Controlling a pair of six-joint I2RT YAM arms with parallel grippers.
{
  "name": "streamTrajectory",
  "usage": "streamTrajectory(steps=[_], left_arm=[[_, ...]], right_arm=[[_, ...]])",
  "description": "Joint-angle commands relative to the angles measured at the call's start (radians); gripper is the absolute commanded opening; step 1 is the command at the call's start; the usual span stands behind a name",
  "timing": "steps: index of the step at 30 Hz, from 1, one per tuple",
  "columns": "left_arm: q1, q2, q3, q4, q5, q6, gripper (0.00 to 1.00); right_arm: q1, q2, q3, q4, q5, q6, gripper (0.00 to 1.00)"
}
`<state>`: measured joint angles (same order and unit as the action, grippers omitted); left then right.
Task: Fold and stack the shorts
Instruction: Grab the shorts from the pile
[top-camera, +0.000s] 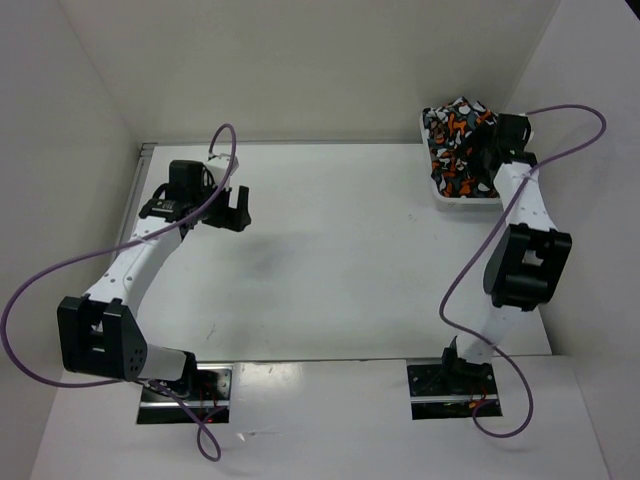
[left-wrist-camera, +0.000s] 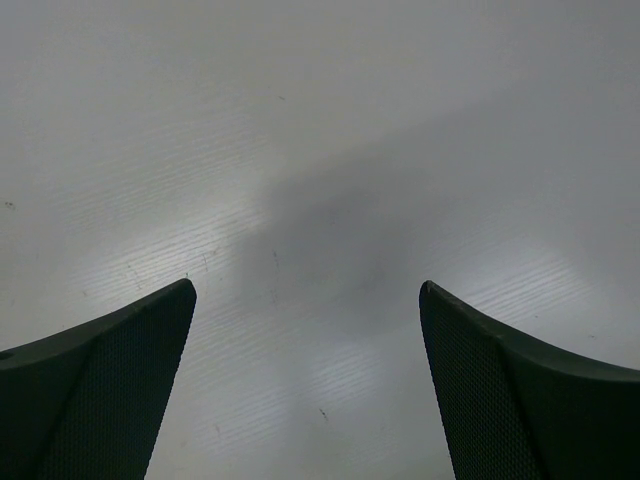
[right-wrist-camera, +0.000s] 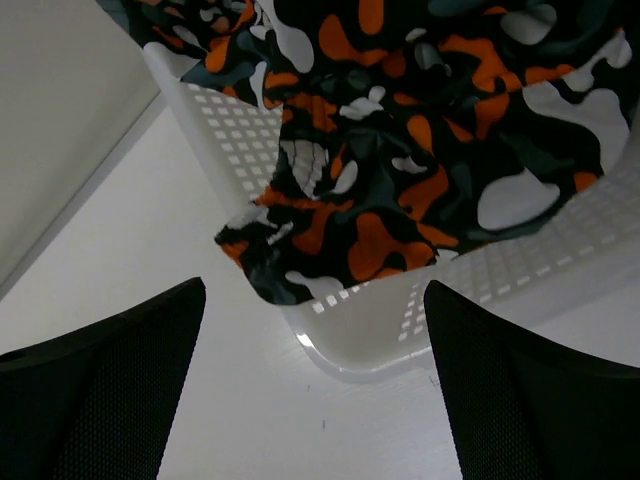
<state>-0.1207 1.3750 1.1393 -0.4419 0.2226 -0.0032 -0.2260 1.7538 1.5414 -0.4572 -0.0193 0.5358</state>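
Pickup step: shorts (right-wrist-camera: 400, 150) bunched in basket (right-wrist-camera: 480, 270); R claw (right-wrist-camera: 315, 288) apart just beside, L claw (left-wrist-camera: 308, 285) apart over tabletop (top-camera: 330, 250). Next needs reaching in, pinching fabric, lifting out.

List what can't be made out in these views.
- shorts: in the top view the right arm covers their right side. In the right wrist view the top edge cuts them off. Whether it is one garment or several cannot be told.
- basket: its floor and far wall are hidden under the fabric in both views.
- Left wrist view: only bare table shows, so it adds nothing on the shorts.
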Motion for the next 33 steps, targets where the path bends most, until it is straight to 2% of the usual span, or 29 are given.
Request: streamTrajectory(steps=[1,3,4,6,7,8,9,10,11,13,15,17,19,23,25,29,30,32,33], left_arm=[[-0.004,0.013,0.049,0.014,-0.014,0.003,0.99],[-0.004,0.024,0.050,0.014,-0.014,0.003,0.99],[-0.004,0.024,0.060,0.014,-0.014,0.003,0.99],[-0.004,0.036,0.071,0.005,-0.014,0.003,0.99],[-0.004,0.047,0.071,0.005,-0.014,0.003,0.99],[-0.004,0.047,0.071,0.005,-0.014,0.003,0.99],[-0.004,0.047,0.082,0.005,-0.023,0.003,0.99],[-0.004,0.056,0.082,0.005,-0.023,0.003,0.99],[-0.004,0.056,0.082,0.005,-0.023,0.003,0.99],[-0.004,0.056,0.092,-0.004,-0.034,0.003,0.99],[-0.004,0.065,0.093,-0.004,-0.034,0.003,0.99],[-0.004,0.065,0.093,-0.004,-0.034,0.003,0.99],[-0.004,0.065,0.093,-0.004,-0.034,0.003,0.99],[-0.004,0.065,0.093,0.005,-0.011,0.003,0.99],[-0.004,0.065,0.082,0.014,-0.011,0.003,0.99],[-0.004,0.056,0.082,0.014,-0.011,0.003,0.99],[-0.004,0.056,0.082,0.014,-0.011,0.003,0.99],[-0.004,0.047,0.082,0.005,-0.011,0.003,0.99],[-0.004,0.047,0.082,0.005,-0.011,0.003,0.99]], right_arm=[[-0.007,0.147,0.231,0.029,-0.022,0.029,0.94],[-0.007,0.249,0.357,-0.044,0.005,0.020,0.94],[-0.007,0.347,0.484,-0.064,0.005,0.010,0.94],[-0.007,0.445,0.622,-0.145,0.019,0.010,0.90],[-0.007,0.494,0.784,-0.181,0.036,0.010,0.88],[-0.007,0.606,0.875,-0.223,0.047,0.010,0.85],[-0.007,0.671,0.982,-0.336,0.065,0.010,0.81],[-0.007,0.744,1.258,-0.407,0.080,0.010,0.74],[-0.007,0.850,1.355,-0.470,0.081,0.029,0.71],[-0.022,0.842,1.309,-0.445,0.044,0.053,0.66],[-0.022,0.878,1.387,-0.481,0.085,0.053,0.66],[-0.032,0.869,1.375,-0.468,0.064,0.044,0.66],[-0.032,0.869,1.375,-0.468,0.053,0.044,0.69],[-0.032,0.869,1.356,-0.477,0.035,0.024,0.88],[-0.032,0.869,1.341,-0.477,0.024,0.024,0.88],[-0.022,0.878,1.341,-0.497,0.024,0.024,0.68],[-0.022,0.878,1.341,-0.497,0.036,0.024,0.50],[-0.022,0.878,1.350,-0.497,0.036,0.024,0.33],[-0.013,0.868,1.361,-0.497,0.036,0.024,0.18]])
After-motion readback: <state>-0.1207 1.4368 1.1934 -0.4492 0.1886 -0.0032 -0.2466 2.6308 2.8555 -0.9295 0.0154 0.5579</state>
